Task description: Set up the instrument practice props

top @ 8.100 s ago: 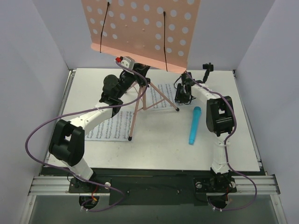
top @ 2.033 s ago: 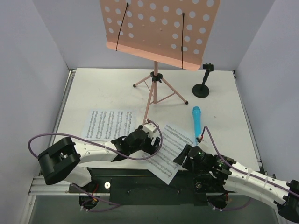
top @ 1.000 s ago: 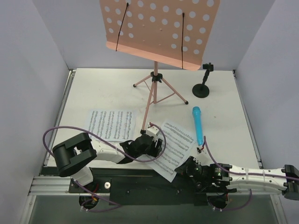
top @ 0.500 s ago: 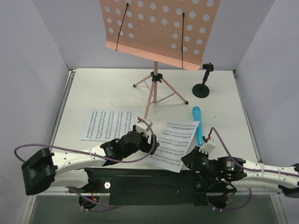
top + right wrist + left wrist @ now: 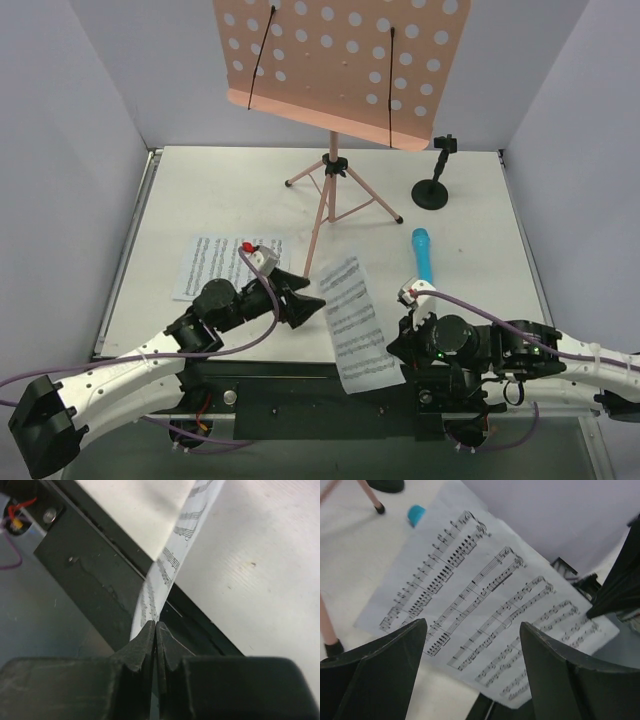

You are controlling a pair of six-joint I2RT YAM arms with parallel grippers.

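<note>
White tabletop (image 5: pixel 220 195) between pale lavender walls carries the pink music stand (image 5: pixel 340 60), upright on its tripod at the back. The black mic stand (image 5: pixel 432 188) is just to its right. The blue microphone (image 5: pixel 423 256) lies flat nearer the front. One page (image 5: pixel 212 262) lies flat on the left, partly under the left arm. The right gripper (image 5: pixel 155 626) is pinched tight on the right edge of the other page (image 5: pixel 352 318), which stands tilted off the table over the front rail. The left gripper (image 5: pixel 472 625) is spread wide, facing that page from just beside it.
</note>
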